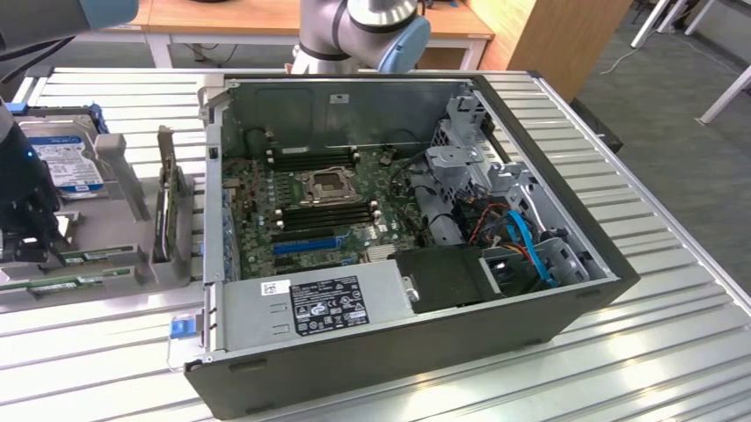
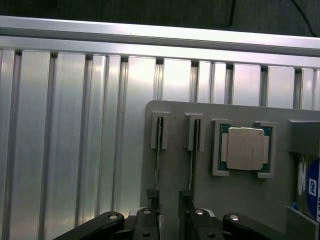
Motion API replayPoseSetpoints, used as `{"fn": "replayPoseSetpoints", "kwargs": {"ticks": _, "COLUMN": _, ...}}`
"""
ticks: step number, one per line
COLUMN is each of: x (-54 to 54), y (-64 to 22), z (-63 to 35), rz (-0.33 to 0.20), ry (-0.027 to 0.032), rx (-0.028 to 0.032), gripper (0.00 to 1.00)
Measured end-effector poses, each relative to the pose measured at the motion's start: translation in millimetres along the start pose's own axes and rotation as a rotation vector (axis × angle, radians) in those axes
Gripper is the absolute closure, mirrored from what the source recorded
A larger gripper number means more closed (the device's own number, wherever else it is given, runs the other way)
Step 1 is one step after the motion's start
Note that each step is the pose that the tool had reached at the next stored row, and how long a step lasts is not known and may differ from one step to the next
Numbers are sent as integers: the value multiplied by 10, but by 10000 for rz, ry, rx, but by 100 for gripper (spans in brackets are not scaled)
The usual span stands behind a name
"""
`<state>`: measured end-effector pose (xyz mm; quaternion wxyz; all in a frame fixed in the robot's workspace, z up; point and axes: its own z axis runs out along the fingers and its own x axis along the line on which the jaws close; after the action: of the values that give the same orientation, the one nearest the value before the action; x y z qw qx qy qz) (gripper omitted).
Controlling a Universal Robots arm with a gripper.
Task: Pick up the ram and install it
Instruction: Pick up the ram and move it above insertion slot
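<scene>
Two rams stand on edge in slots of a grey holder: one ram and a second ram beside it. My gripper hangs just above their near ends, open, one fingertip close to the first stick and the other close to the second; I see nothing held. In the exterior view the gripper is at the far left over the green ram sticks. The open computer case lies in the middle, its motherboard showing black memory slots.
A processor chip sits in a pocket of the holder beside the sticks. A hard drive and a dark upright card stand on the holder. The blue slot lies on the motherboard. A ribbed metal table surrounds everything.
</scene>
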<state>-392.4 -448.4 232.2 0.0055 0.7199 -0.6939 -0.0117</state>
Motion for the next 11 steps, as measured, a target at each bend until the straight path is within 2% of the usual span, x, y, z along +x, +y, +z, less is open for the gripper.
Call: {"fn": "replayPoseSetpoints", "kwargs": {"ticks": 11, "x": 22, "y": 0, "z": 2, "rz": -1, "ry": -1, "rx": 2, "gripper": 71}}
